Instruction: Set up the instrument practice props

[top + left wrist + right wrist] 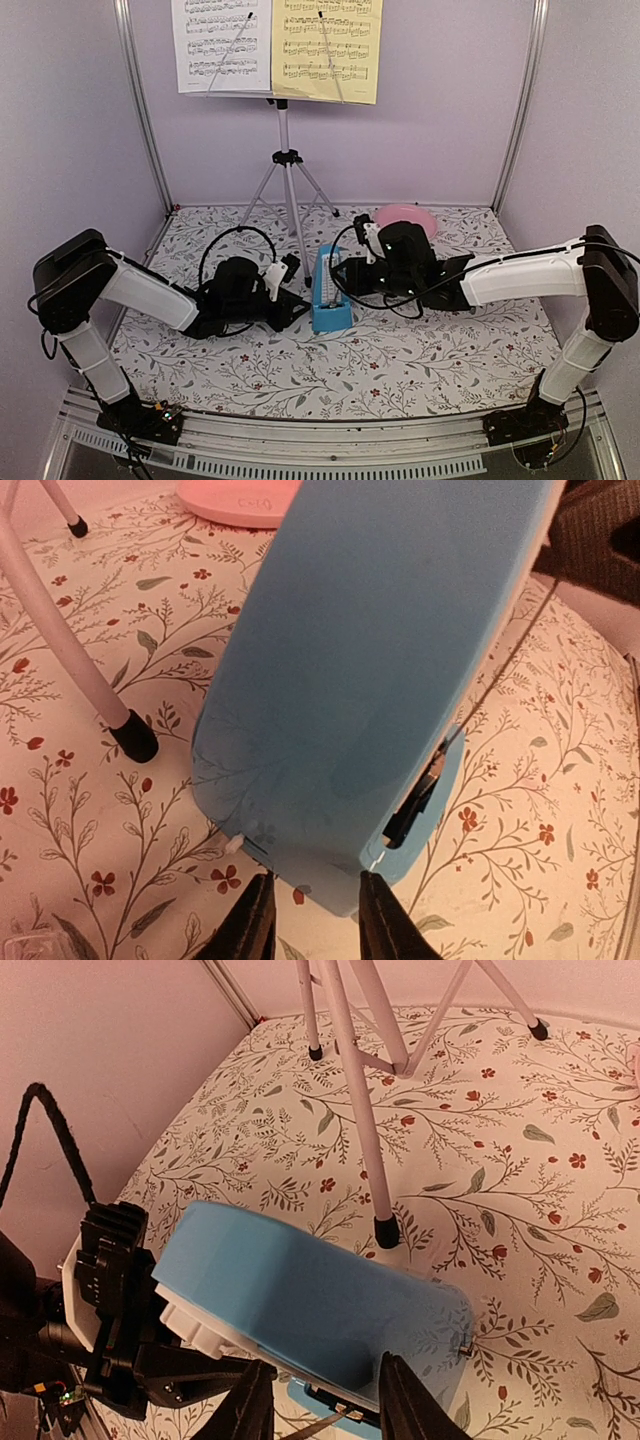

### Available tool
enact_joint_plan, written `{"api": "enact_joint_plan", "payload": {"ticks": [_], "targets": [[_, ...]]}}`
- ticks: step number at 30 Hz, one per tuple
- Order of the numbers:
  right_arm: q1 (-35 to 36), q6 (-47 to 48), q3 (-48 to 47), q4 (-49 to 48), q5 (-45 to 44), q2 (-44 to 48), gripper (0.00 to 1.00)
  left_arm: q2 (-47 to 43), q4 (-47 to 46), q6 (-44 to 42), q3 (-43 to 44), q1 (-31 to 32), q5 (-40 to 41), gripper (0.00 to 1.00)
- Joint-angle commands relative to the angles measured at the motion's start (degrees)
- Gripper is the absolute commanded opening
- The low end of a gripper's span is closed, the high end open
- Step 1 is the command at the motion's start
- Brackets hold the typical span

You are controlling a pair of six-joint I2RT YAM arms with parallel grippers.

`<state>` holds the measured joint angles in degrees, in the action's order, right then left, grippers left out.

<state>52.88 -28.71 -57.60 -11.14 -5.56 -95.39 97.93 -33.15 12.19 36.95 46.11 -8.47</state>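
Though the left fingers (250, 925) stand partly apart at the bottom of the left wrist view, the lower edge of the blue metronome (370, 680) reaches down between their tips. Whether they pinch it or only flank it cannot be told. From there the metronome's blue side rises steeply and fills the middle of that view.

The right fingers (405, 1400) are at the metronome's thin pendulum rod, out in front of its body, and they are not clenched on it.

Seen from above, the metronome is on the floral tabletop (420, 370) between the two arms, with the left fingers at its left side and the right fingers at its front. One rubber-footed leg of the silver music stand (287, 160) touches down just beside it. The stand rises behind, with a white sheet (222, 45) and a yellow sheet (327, 50) side by side on its desk. A pink plate (405, 215) lies behind the right arm.
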Motion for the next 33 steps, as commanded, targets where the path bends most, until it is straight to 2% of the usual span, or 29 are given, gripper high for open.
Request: {"api": "enact_joint_plan", "payload": {"ticks": [1,5,11,17,24,28,33], "targets": [[-0.10,-0.03,2.15,0.23,-1.61,2.33,0.38,-0.94,0.33,-0.50,0.58,-0.19,0.05,0.31],[-0.06,-0.15,3.76,0.01,-0.52,3.78,0.41,-1.31,0.66,-0.58,0.28,-0.30,0.48,0.31],[0.12,1.29,5.21,-1.06,1.08,4.73,0.57,-1.41,0.39,-0.40,-0.03,-0.24,0.75,0.31],[0.45,1.46,4.31,-1.69,1.08,4.54,0.63,-1.81,0.28,-0.14,-0.44,-0.30,0.89,0.32],[1.08,2.28,1.26,-1.63,1.71,2.67,0.78,-2.64,0.28,-0.15,-0.81,-0.23,1.16,0.34],[1.34,2.77,-0.23,-1.54,1.65,1.75,0.81,-2.84,0.28,-0.14,-1.03,-0.28,1.41,0.35],[1.32,2.98,-1.85,-0.44,-0.44,0.96,0.80,-3.12,0.32,-0.14,-1.15,-0.29,1.36,0.35]]}}
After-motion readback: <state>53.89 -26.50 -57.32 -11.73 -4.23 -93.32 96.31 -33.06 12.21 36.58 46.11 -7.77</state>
